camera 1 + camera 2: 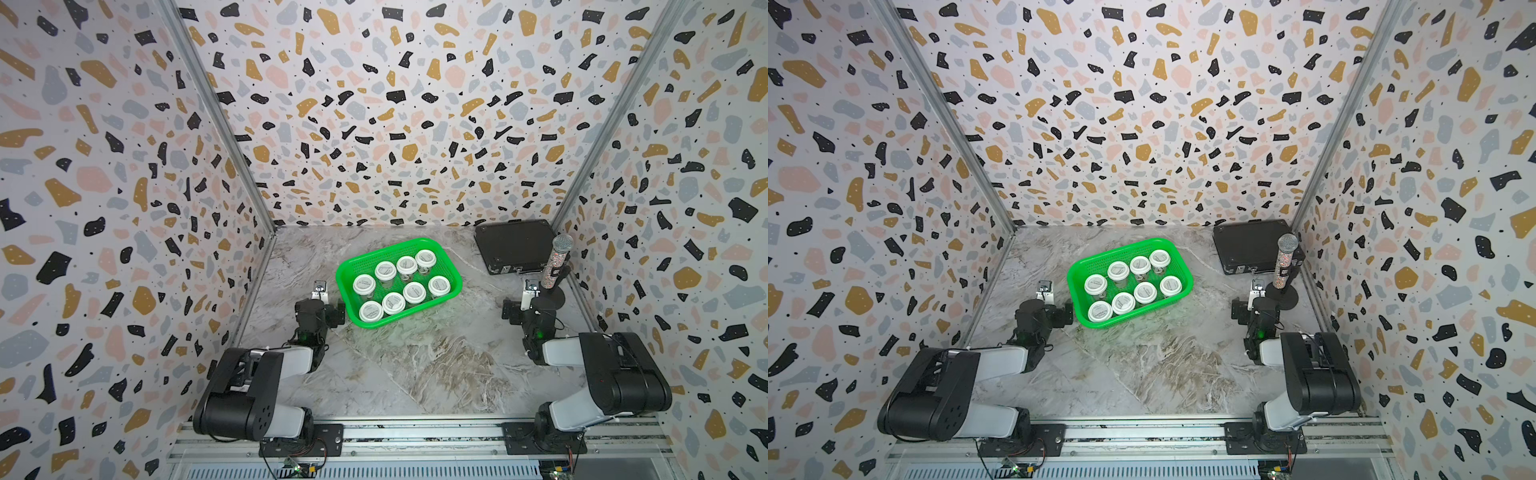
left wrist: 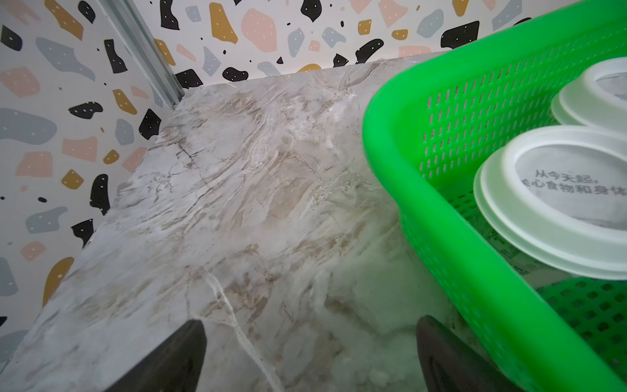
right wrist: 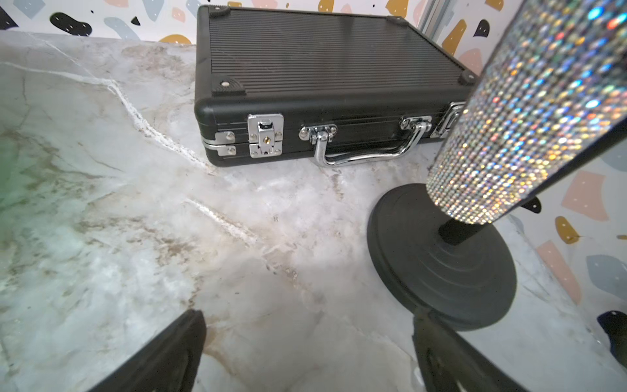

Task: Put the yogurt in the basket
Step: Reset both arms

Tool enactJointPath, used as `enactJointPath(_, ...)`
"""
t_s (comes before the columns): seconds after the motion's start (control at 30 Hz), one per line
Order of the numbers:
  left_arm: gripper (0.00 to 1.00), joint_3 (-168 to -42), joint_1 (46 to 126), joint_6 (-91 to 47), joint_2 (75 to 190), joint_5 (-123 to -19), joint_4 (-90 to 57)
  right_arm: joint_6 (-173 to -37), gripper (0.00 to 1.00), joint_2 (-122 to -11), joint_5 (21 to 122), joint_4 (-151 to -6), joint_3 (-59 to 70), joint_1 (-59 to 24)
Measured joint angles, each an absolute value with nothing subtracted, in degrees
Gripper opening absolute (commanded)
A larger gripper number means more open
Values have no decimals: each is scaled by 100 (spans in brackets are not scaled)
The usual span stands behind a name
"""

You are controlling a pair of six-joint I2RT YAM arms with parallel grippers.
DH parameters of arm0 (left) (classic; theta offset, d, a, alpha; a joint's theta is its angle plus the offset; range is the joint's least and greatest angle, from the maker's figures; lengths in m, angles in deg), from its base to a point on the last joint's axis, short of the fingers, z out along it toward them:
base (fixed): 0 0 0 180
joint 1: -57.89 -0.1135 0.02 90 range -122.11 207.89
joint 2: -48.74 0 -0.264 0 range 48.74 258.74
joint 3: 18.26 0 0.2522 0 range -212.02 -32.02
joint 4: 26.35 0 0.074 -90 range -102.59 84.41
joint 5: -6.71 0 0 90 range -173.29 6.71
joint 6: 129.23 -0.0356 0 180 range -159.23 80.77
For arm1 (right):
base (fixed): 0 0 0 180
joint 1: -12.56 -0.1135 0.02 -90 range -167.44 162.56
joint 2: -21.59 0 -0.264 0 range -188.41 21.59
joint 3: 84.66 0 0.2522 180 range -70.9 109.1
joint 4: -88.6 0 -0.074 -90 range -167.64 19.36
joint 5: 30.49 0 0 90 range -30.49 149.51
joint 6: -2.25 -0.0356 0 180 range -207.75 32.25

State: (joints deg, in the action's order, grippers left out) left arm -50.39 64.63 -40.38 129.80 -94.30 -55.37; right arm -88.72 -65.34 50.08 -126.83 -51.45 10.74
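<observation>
Sitting upright in the green basket [image 1: 453,272] — eight white-lidded yogurt [image 1: 414,292] cups.

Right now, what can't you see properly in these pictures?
- Grey print on the yogurt lids: too small to read in both top views.
- Nearest yogurt cup, left wrist view: its lid and print run off the picture edge.
- Black case, right wrist view: shut, so its inside is hidden.
- Glittery microphone, right wrist view: head cut off by the edge.

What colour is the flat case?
Black, with a ribbed lid; the case shows best in the right wrist view.
</observation>
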Motion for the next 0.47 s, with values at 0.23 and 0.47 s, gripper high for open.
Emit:
enactJointPath(0.23,99,-5039,6463,-4003,12982,-9432,-5539,-8872,100,-6534,5012,-12784,-5148,1074)
enactJointPath(0.47,99,-5039,6463,-4003,12982,-9432,-5559,-8872,100,-6534,5010,-12788,-5148,1074)
